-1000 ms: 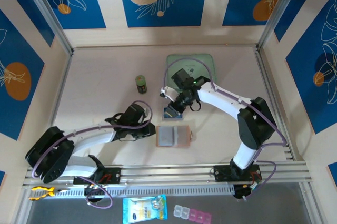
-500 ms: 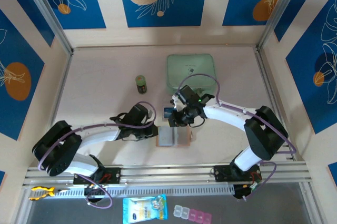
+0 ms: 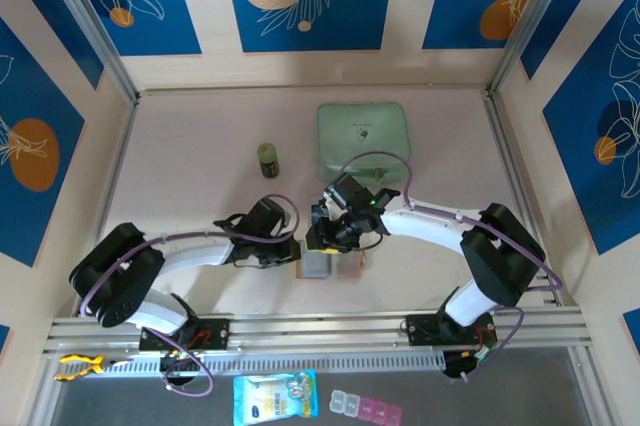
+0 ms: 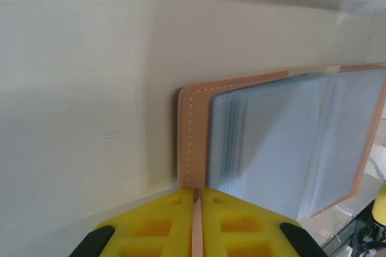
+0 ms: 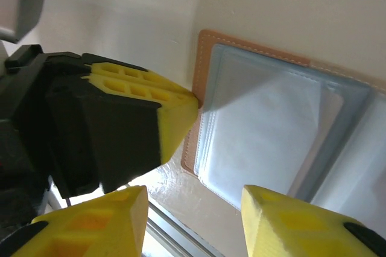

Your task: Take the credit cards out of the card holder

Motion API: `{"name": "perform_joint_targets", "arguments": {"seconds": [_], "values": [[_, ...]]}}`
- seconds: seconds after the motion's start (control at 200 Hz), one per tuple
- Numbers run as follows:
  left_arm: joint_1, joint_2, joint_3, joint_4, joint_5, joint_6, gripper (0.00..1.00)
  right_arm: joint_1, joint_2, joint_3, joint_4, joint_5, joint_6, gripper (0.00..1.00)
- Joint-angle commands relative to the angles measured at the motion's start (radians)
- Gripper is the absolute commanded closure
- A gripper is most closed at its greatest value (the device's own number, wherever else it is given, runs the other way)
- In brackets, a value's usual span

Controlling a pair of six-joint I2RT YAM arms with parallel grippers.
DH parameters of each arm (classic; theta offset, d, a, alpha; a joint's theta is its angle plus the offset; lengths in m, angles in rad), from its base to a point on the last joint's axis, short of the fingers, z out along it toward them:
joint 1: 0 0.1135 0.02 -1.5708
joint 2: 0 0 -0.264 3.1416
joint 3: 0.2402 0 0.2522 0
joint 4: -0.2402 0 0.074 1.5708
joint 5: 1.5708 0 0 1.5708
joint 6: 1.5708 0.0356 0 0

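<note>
Change, left to right: the left gripper (image 3: 292,249) has crept slightly toward the centre and has now closed on the left edge of the card holder (image 3: 330,268). In the left wrist view the tan stitched border sits pinched between the closed yellow fingers (image 4: 157,233). The card holder (image 4: 277,136) has stayed put, lying open and flat on the table (image 3: 200,176) near the front rail, between the two arms. A second ago the right gripper (image 3: 322,238) was up the table just short of the mint-green zip case (image 3: 362,136), with something bluish in its jaws. Now it has come down over the holder's far-left part. Its jaws stand apart in the right wrist view (image 5: 193,209) with nothing between them.

Likely meaning: one card has been dropped off and the gripper is back for the next. Can't tell where the bluish thing ended up.

The pockets (image 5: 265,130) look pale grey-clear with no blue print showing, so can't tell whether any credit cards remain inside.

Pose: the left arm lies low and reaches right along the table, fingers at surface level. The right arm has its elbow out to the right, its forearm swept back left and its wrist pitched down over the holder. Its fingertips are just beside the left gripper's fingers (image 5: 151,106).
</note>
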Motion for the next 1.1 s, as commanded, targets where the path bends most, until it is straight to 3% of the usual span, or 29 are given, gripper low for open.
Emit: {"name": "perform_joint_targets", "arguments": {"seconds": [0.0,0.475,1.095], "values": [[-0.008,0.015,0.027,-0.053,-0.004,0.002,0.9,0.022,0.03,-0.003,0.021,-0.021,0.055,0.54],[-0.008,0.03,0.029,-0.069,-0.012,0.011,0.9,0.047,0.112,0.046,-0.066,0.056,0.072,0.58],[-0.007,0.037,0.041,-0.094,-0.016,0.021,0.9,0.027,0.069,0.009,-0.125,0.112,0.052,0.6]]}}
